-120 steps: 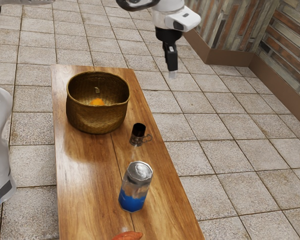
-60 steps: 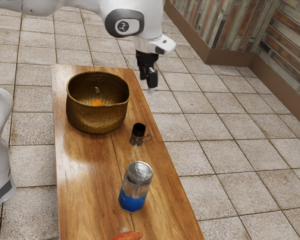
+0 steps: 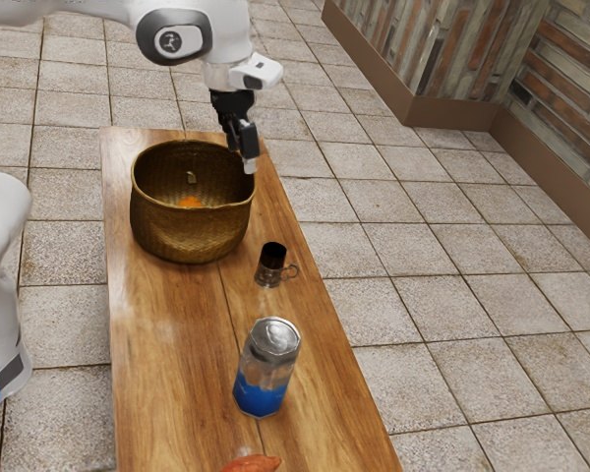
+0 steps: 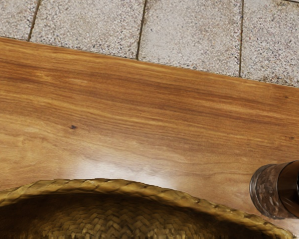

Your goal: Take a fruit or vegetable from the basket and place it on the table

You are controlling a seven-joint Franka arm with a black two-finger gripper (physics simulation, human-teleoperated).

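In the exterior view my gripper (image 3: 242, 157) hangs at the basket's rim on the exterior view's right side, its two black fingers apart and nothing seen between them. The brown woven basket (image 3: 189, 234) stands upright at the table's far end. Inside it, low down, part of an orange fruit or vegetable (image 3: 191, 202) shows; the front wall hides the rest. The wrist view takes in the basket's braided rim (image 4: 109, 185) and part of its inner wall. Bare wood of the table (image 3: 167, 354) lies nearer the exterior camera.
A small dark-topped cup with a metal handle (image 3: 271, 261) stands close to the basket; the wrist view has this cup (image 4: 265, 191) too. Farther along are a silver-and-blue can (image 3: 265, 366) and a reddish-orange vegetable (image 3: 251, 463). Tiled floor (image 4: 189, 35) borders the table.
From out past the table's edge, my gripper has swung toward the exterior view's left and come to the basket's rim. The basket, cup and can have stayed put.
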